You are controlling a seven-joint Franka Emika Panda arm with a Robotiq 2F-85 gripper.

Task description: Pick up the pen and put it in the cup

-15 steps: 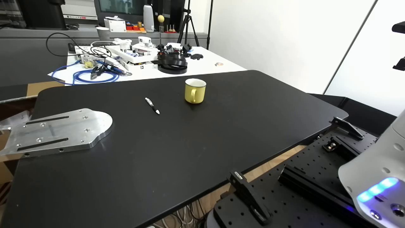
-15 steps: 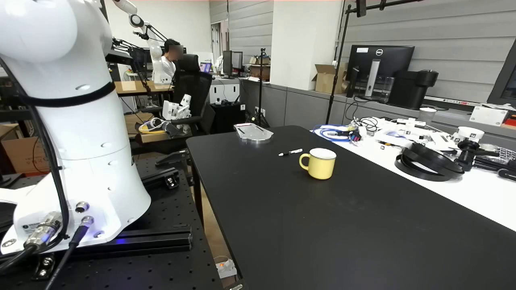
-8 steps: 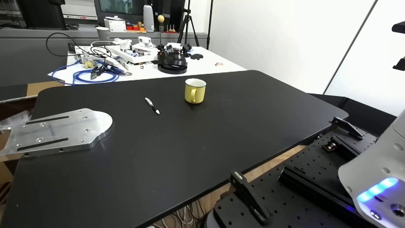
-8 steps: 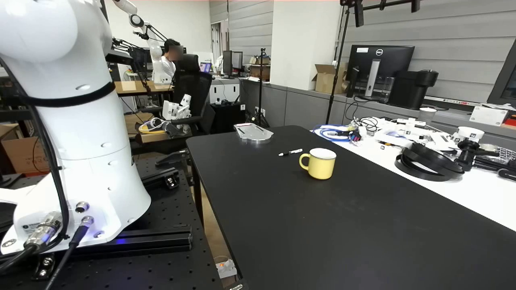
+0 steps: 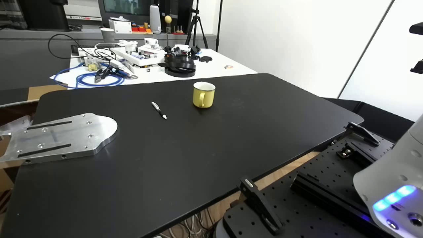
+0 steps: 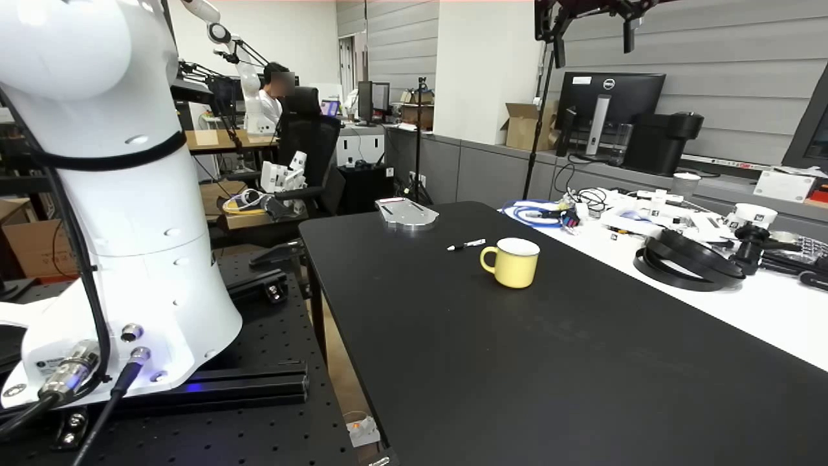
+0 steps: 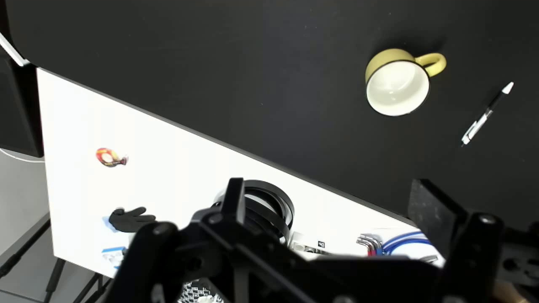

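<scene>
The pen [image 5: 159,110], whitish-silver with a black grip and white tip, lies flat on the black table. It also shows in an exterior view [image 6: 466,245] and in the wrist view [image 7: 484,118]. The yellow cup [image 5: 203,97] with white inside stands upright near the pen, not touching it. The cup also shows in an exterior view [image 6: 515,265] and in the wrist view [image 7: 389,57]. My gripper [image 6: 594,48] is high above the table, fingers apart and empty. In the wrist view the fingers [image 7: 327,189] are wide apart, with cup and pen beyond them.
A silver metal plate [image 5: 66,135] lies at the black table's [image 5: 185,155] edge, and also shows in an exterior view [image 6: 406,212]. A white table [image 5: 228,71] adjoins, with a blue cable [image 5: 99,81], black rings [image 5: 180,67] and white parts. A tripod [image 5: 196,24] stands behind.
My gripper has come down from the top edge of an exterior view and shifted slightly left there, so both fingers now show. The pen and cup have not moved.
</scene>
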